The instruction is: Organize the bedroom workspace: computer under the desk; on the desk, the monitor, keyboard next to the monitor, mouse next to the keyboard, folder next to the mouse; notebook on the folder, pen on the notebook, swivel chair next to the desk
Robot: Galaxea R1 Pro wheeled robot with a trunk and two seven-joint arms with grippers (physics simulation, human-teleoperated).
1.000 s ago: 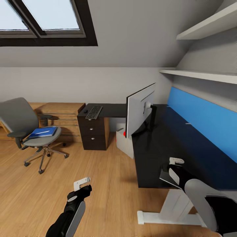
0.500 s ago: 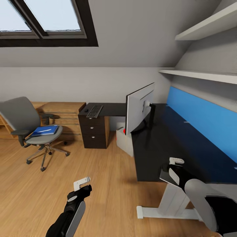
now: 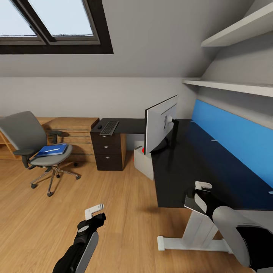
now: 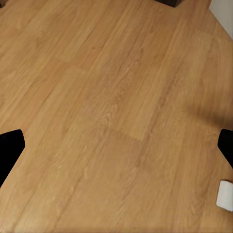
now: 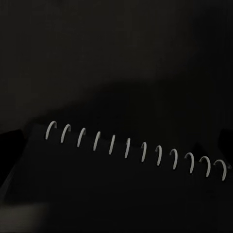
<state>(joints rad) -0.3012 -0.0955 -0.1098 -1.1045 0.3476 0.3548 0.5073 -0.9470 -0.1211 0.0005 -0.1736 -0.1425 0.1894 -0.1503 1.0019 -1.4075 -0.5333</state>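
The black desk [image 3: 197, 167] carries the monitor [image 3: 161, 125]; the keyboard [image 3: 109, 127] and mouse [image 3: 100, 127] lie on its far wing. The grey computer [image 3: 143, 162] stands under it. At the left, the swivel chair [image 3: 26, 132] holds the blue folder [image 3: 51, 150], with a thin pale streak on it that may be the pen. My right gripper [image 3: 201, 188] [image 5: 116, 141] hangs over the desk's near edge, open above the spiral-bound notebook [image 3: 194, 203] [image 5: 121, 194]. My left gripper [image 3: 94, 211] [image 4: 116, 145] is open over bare floor.
A wooden chest of drawers [image 3: 72, 131] stands behind the chair. The black drawer unit [image 3: 107, 151] supports the desk's far wing, and a white leg [image 3: 197, 235] holds up the near end. Shelves [image 3: 231, 87] and a blue wall panel [image 3: 235, 136] line the right wall.
The whole view has shifted a little, so the camera moved; chair and desk keep their places. Both arms hold the same pose.
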